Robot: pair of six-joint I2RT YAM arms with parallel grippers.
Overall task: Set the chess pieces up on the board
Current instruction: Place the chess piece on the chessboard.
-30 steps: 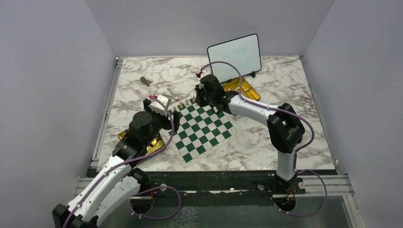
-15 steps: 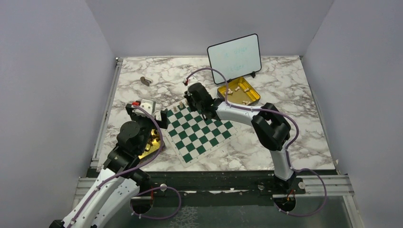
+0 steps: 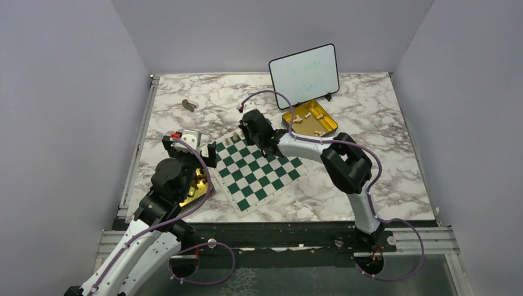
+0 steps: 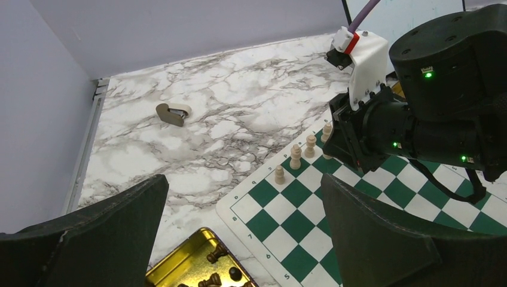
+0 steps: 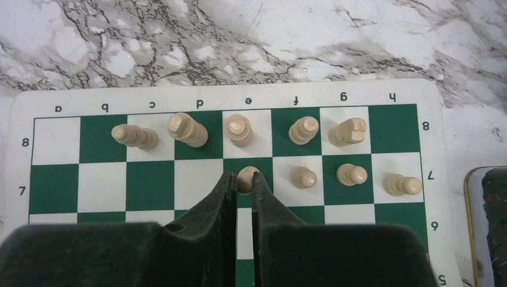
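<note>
Beige pawn (image 5: 248,179) sits pinched in the right gripper (image 5: 243,177), chess pieces (image 5: 304,176) crowding beside it. Left gripper (image 4: 244,182) gapes over a gold tin (image 4: 173,269).

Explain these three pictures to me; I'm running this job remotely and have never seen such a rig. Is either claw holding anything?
A left arm and a right arm sit at the near table edge, each ending in a two-finger gripper. The overhead view looks down on both. The other two views come from wrist cameras, so each shows its own dark fingers at the bottom. On the marble table lie a green-and-white chessboard, a gold tin of dark pieces by the left arm, a gold tin of pale pieces near the whiteboard, and a small brown object I cannot identify. Nine pale pieces are on rows 7 and 8. The left gripper is wide open and empty. The right gripper is closed on a pale pawn at e7.
</note>
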